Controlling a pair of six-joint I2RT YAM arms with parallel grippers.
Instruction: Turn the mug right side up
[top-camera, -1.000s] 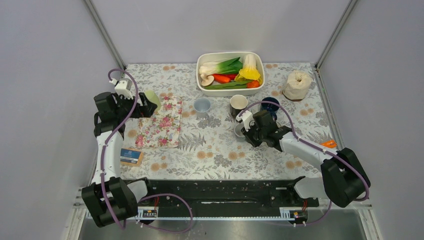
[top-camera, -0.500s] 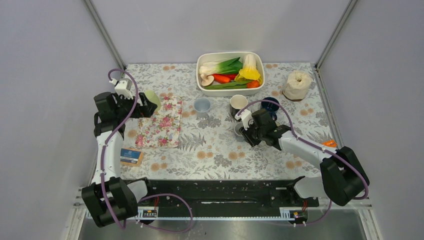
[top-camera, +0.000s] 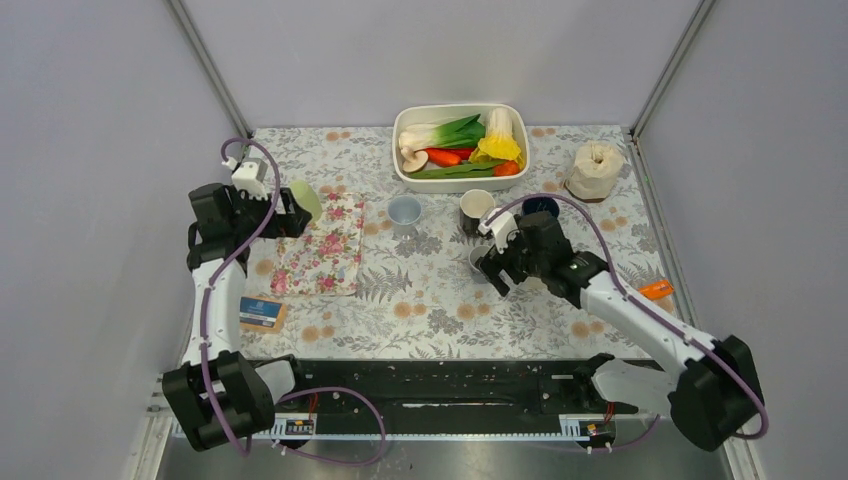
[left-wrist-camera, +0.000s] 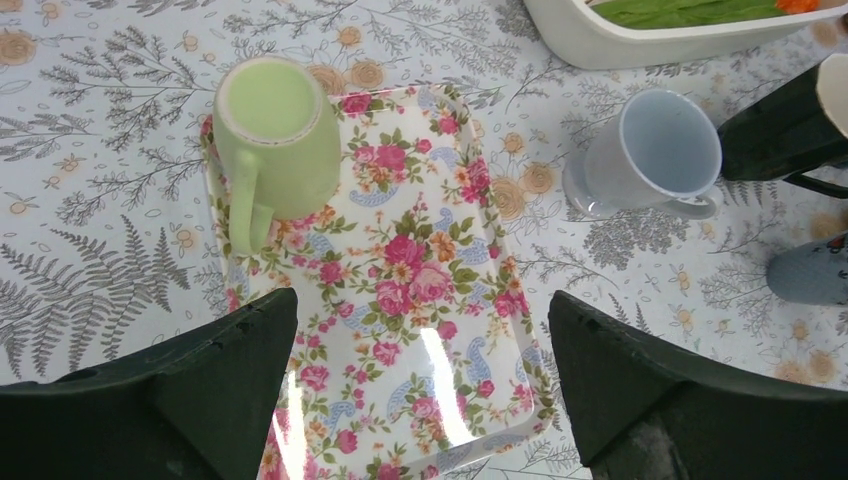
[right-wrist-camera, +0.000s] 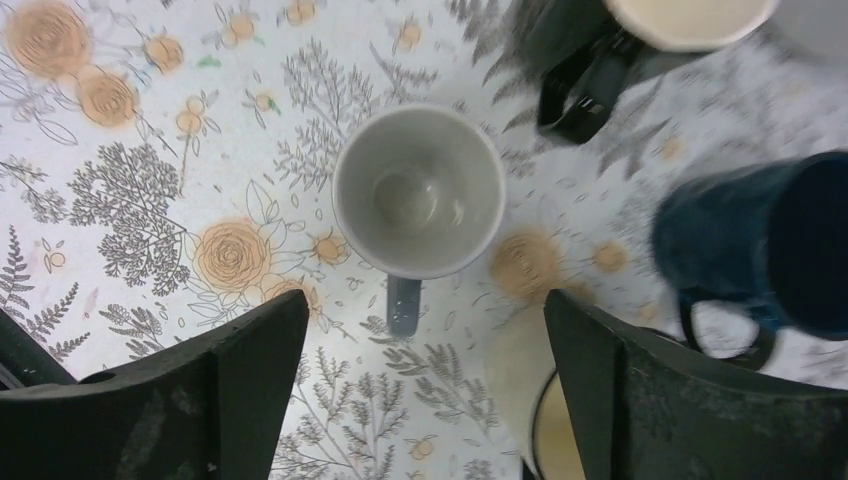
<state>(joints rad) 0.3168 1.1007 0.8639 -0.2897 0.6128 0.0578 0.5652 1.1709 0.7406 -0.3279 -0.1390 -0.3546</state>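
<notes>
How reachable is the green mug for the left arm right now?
Probably yes: the left gripper hangs open just short of the green mug, which stands alone on the floral tray with its handle toward the gripper, nothing between.

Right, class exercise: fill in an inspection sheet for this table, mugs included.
Surface: floral cloth, flat.
Job's things: grey mug upright; green mug seemingly inverted on tray.
Clutter: blue cup, black mug, navy mug, vegetable tub, roll, card box.
Hands: left hand open above tray; right hand open above grey mug.
Cables: purple cables along both arms.
Surroundings: grey walls.
</notes>
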